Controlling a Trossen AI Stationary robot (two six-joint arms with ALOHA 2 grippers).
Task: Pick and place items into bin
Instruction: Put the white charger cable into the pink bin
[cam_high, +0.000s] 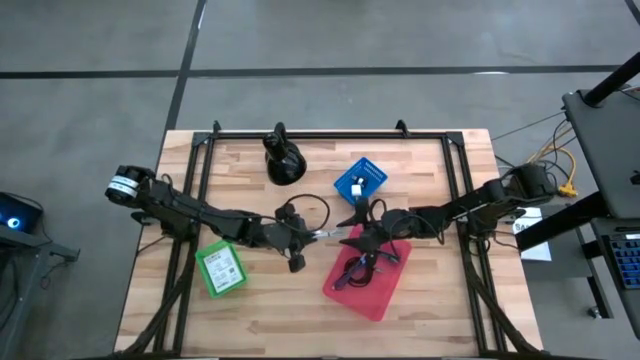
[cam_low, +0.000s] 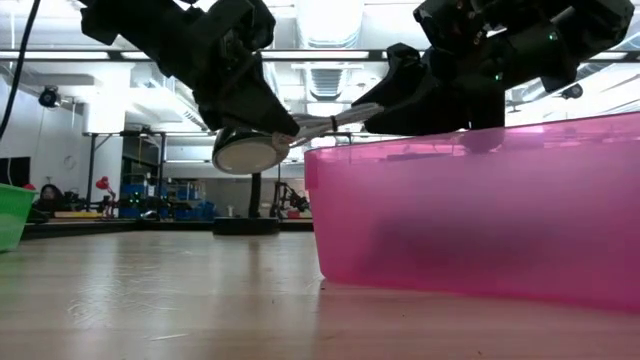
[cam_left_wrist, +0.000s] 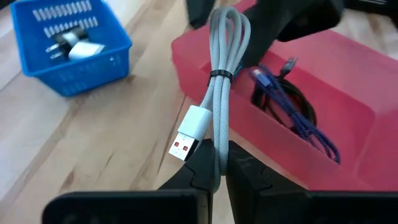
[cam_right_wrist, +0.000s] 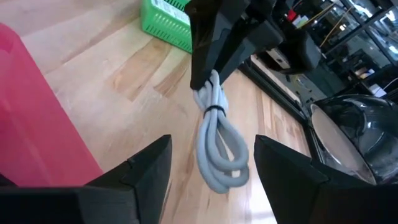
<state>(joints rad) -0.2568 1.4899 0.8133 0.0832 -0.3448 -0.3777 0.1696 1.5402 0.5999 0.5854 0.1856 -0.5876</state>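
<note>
Your left gripper (cam_left_wrist: 214, 163) pinches the grey cable (cam_left_wrist: 219, 87) beside the red bin's (cam_left_wrist: 348, 68) rim; right gripper (cam_right_wrist: 211, 155) gapes around it. Blue and black cables (cam_left_wrist: 292, 109) seem already binned.

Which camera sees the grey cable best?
The left wrist view: the grey cable fills it, white plug and all. The right wrist view shows its looped end, the low view a sliver, the high view a speck.
</note>
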